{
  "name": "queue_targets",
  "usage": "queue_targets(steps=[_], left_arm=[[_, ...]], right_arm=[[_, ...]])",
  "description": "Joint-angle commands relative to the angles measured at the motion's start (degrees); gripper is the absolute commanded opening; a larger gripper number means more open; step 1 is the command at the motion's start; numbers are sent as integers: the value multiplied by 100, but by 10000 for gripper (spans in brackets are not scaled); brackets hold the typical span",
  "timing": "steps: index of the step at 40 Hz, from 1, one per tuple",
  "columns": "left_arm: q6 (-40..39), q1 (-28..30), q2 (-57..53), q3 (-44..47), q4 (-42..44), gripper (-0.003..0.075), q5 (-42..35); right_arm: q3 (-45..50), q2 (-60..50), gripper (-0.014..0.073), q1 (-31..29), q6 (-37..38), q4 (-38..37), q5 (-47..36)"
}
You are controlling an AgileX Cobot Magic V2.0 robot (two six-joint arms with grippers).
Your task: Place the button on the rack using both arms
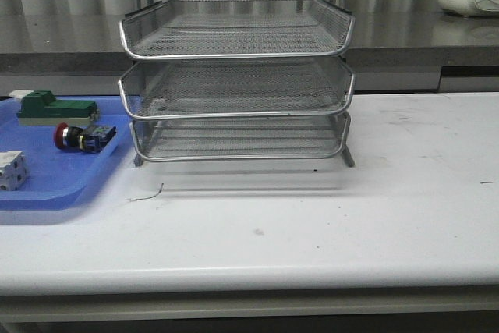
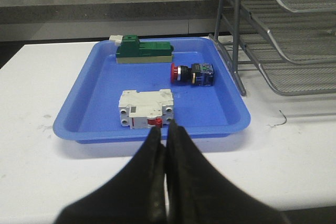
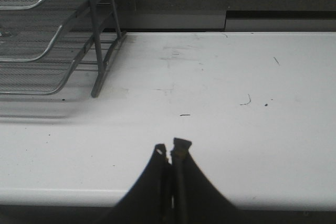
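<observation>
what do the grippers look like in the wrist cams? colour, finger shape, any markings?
Only the fingers show. The left gripper is matte black, its two fingers tapering from a broad base to narrow rounded tips, with no markings visible. The right gripper is also black and tapered, with blunter, squared tips and small pale spots at the ends. No cables in view.

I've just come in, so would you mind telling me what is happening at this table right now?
Nothing is being handled yet. The button lies on its side in the blue tray, between a green block and a white block. The rack stands beside the tray, all three tiers bare. The left gripper is shut short of the tray, and the right gripper is shut over bare table.
</observation>
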Motion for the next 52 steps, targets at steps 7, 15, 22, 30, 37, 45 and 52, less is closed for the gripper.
queue_targets(steps=[7,15,22,30,37,45,52], left_arm=[[-43,9,-124,62,-40,-19,-447],[-43,9,-124,62,-40,-19,-456],[-43,9,-124,62,-40,-19,-596],[-43,9,-124,62,41,-19,-698],[-43,9,-124,62,40,-19,-1398],[-43,9,-89,-457,51,-19,-1954],[-43,9,369,-1249,238,-19,-1700]], right_arm=[[-38,-95,-59,-26,-42,-60,-496],[-38,-95,-59,-26,-42,-60,-496],[-38,-95,-59,-26,-42,-60,-496],[-38,-95,-59,-26,-42,-48,-599],[-127,-95,-59,-26,-42,-48,-741],[-897,-89,-59,-26,-46,-123,-432],[-1907,344,-59,-26,-46,-136,374]])
